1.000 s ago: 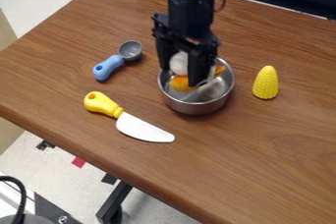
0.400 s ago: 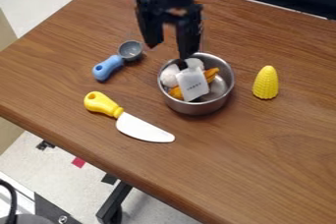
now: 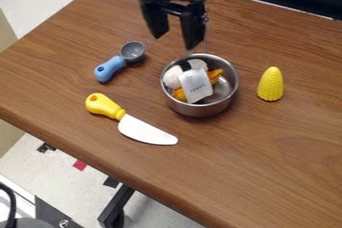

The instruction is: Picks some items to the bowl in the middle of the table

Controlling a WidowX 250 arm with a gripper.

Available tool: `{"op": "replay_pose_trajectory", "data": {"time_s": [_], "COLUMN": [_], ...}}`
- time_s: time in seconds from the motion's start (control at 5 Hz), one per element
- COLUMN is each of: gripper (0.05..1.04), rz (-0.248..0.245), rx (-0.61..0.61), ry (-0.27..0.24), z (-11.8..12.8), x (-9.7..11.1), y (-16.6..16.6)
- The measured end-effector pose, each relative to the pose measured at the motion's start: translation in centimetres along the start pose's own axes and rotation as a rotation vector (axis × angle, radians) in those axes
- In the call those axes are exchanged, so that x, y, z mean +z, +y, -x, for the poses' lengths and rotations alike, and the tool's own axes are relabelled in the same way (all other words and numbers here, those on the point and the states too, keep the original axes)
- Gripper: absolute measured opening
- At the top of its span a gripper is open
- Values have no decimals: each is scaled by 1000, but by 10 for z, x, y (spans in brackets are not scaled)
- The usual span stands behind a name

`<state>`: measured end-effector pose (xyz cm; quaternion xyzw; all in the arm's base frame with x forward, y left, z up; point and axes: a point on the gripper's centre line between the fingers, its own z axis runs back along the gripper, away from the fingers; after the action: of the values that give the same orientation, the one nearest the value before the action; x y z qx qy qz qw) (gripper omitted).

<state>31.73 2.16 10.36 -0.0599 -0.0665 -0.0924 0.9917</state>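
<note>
My gripper (image 3: pixel 175 42) hangs above the far side of the metal bowl (image 3: pixel 226 94), its two fingers apart and nothing held between them. Inside the bowl lie a white item with a black cap (image 3: pixel 196 85), a round white item (image 3: pixel 172 77) and an orange item (image 3: pixel 214 74) partly covered by the capped one. A yellow corn (image 3: pixel 270 84) stands upright to the right of the bowl, apart from it.
A toy knife with a yellow handle (image 3: pixel 103 106) lies to the bowl's lower left. The scoop with a blue handle (image 3: pixel 110 68) lies at the upper left. The wooden table (image 3: pixel 267 157) has its front edge running diagonally at the lower left.
The gripper was down in the bowl; it has opened and risen up and slightly left. The white item with the black cap is now in view, lying in the bowl.
</note>
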Motion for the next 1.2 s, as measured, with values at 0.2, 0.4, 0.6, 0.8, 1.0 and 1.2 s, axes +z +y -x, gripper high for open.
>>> {"op": "replay_pose_trajectory", "data": {"time_s": [0.2,0.4,0.6,0.8,1.0,1.2], "gripper": [1001,1001,1001,1001,1001,1001], "rz": [7,-4,-9,-17,-26,-20], "rx": [11,75,119,133,118,149], "ry": [-19,-12,-14,-1,27,-4], "z": [-15,-31,-46,-48,-49,-60], "x": [16,18,18,14,5,8], "y": [-10,-9,-2,0,-11,-7]}}
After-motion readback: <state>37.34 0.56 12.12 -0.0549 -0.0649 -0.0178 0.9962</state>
